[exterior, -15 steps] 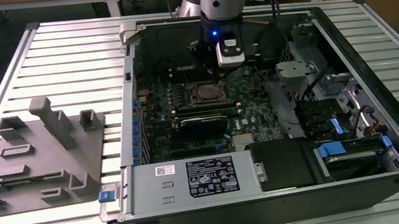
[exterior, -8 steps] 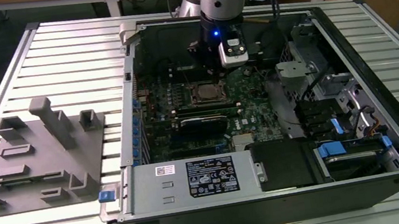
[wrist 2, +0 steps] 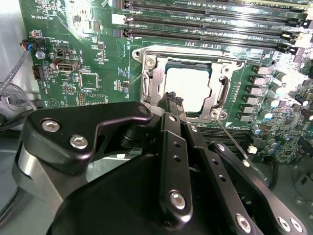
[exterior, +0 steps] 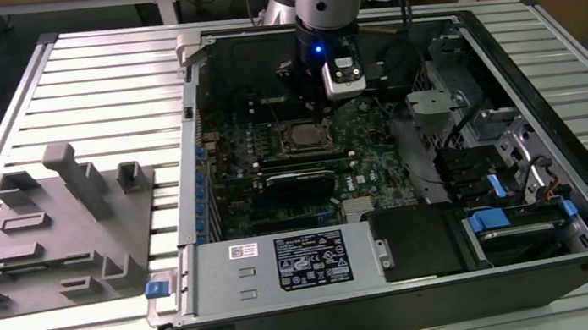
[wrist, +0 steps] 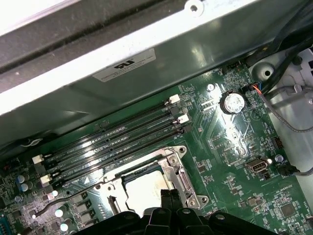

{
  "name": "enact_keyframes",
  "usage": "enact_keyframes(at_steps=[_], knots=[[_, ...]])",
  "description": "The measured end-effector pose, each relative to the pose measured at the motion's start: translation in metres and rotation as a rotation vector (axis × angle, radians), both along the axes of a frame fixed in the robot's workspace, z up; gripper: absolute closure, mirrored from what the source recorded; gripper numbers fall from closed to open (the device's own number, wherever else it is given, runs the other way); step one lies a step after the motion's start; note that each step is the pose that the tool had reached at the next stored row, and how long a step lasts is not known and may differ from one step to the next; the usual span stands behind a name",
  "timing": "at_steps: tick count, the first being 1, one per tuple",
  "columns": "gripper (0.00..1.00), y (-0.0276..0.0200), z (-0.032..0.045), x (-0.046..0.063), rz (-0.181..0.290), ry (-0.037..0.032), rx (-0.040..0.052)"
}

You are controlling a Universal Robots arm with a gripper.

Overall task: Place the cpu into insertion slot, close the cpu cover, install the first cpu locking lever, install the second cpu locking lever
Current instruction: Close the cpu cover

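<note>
Cpu step: cpu point(wrist 2: 188, 88) judged seated in insertion slot point(wrist 2: 188, 62); cpu cover point(wrist 2: 149, 81) seemingly lowered over it; lever work judged in hand.
Next move: fine aim at thin wire is called for, with little room allowed beside the socket.
Tabletop point(exterior: 100, 71): one, slatted.
Computer case point(exterior: 404, 304): one, opened.
Fixture tray point(exterior: 55, 248): one, grey, beside case.
Motherboard point(wrist 2: 83, 44): one.
Memory slots point(wrist: 117, 139): four counted in first wrist view.
Hand point(wrist 2: 172, 100): one; fingertips held together, nothing gripped, poised at cover's edge.
Locking lever point(wrist 2: 232, 139): one wire noted per wrist view; whether the same one cannot be told.
</note>
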State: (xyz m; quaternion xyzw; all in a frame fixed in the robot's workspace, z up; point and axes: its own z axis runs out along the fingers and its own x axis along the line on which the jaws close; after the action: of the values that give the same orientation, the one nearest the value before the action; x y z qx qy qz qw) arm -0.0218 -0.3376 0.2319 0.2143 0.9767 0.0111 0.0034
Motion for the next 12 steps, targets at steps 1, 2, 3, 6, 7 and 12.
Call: enact_keyframes(at_steps=[1, 2, 3, 6, 7, 12], knots=[[0.89, 0.0, 0.0, 0.0, 0.0, 0.0, 0.0], [0.89, 0.0, 0.0, 0.0, 0.0, 0.0, 0.0], [0.89, 0.0, 0.0, 0.0, 0.002, -0.0001, 0.0], [0.89, 0.0, 0.0, 0.0, 0.012, 0.0, 0.0], [0.89, 0.0, 0.0, 0.0, 0.017, 0.0, 0.0], [0.89, 0.0, 0.0, 0.0, 0.029, 0.0, 0.0]])
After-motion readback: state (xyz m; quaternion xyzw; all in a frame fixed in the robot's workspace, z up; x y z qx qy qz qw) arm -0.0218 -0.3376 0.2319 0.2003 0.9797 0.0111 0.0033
